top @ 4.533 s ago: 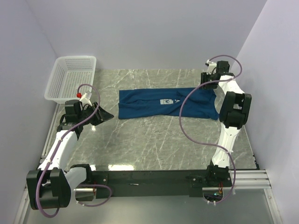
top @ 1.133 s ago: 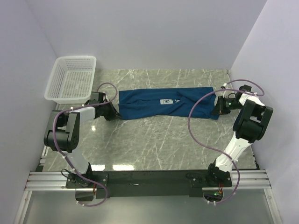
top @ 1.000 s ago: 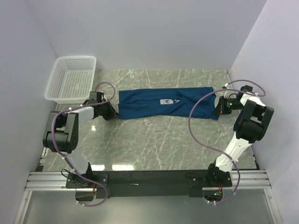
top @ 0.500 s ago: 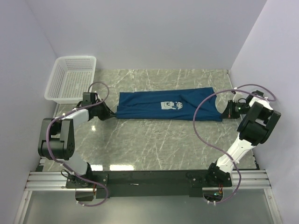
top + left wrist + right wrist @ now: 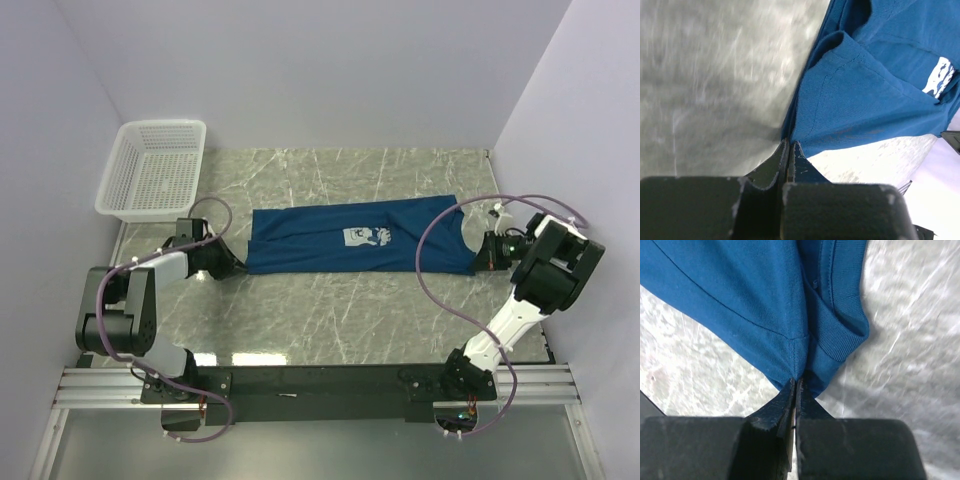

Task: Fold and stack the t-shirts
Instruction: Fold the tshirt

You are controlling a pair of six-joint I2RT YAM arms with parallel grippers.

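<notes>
Left claw (image 5: 238,266) clenched on t-shirt (image 5: 330,238) hem corner; right claw (image 5: 480,260) clenched on opposite end. T-shirt spread flat mid-worktop (image 5: 330,310), print up, spanning between left and right claws.

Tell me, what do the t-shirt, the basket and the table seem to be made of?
T-shirt: matte knit cloth, perhaps cotton; ribbed hem and seams show. Basket: white plastic, apparently; moulded mesh walls. Table: grey, slightly glossy marble look with pale veins; real stone or print, unclear.
</notes>
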